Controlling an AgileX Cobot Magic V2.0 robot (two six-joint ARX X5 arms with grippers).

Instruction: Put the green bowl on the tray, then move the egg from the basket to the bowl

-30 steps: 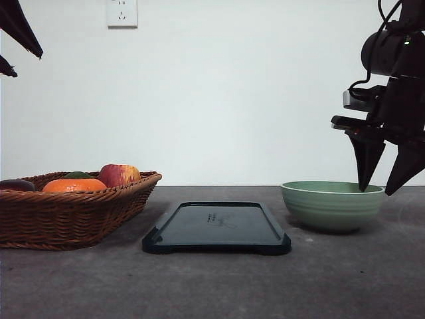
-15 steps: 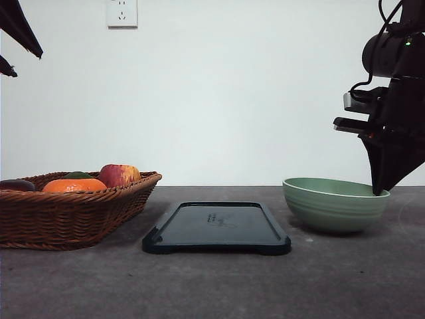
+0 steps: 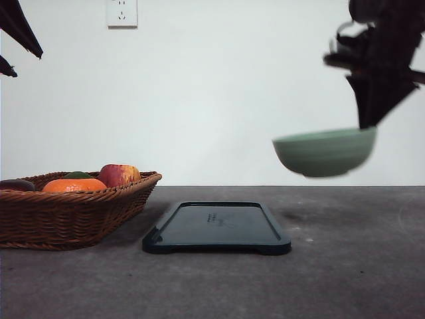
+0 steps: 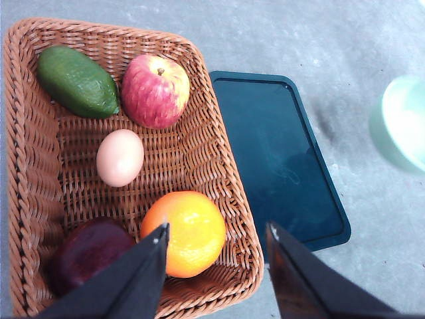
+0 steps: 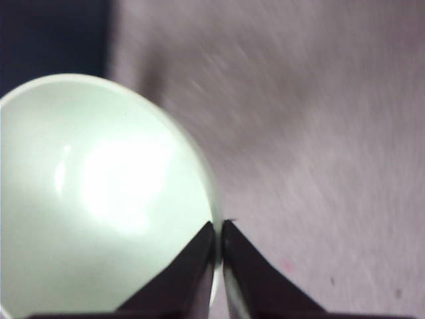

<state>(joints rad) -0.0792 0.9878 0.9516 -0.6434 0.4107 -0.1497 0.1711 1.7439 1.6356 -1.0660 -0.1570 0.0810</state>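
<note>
Your basket (image 3: 73, 209) is sitting at the table's left, holding the egg (image 4: 119, 157) among fruit. The tray (image 3: 216, 228) is lying mid-table. Your right gripper (image 5: 218, 256) is pinching the green bowl (image 3: 323, 153) by its rim, mid-air beyond the tray's right. Your left gripper (image 4: 216, 262) is hovering, jaws spread, holding nothing.

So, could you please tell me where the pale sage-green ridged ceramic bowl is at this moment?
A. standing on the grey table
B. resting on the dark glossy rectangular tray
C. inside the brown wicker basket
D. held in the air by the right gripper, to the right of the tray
D: the pale sage-green ridged ceramic bowl hangs clear above the table, its rim pinched by the right gripper, beside the bare dark glossy rectangular tray.
</note>
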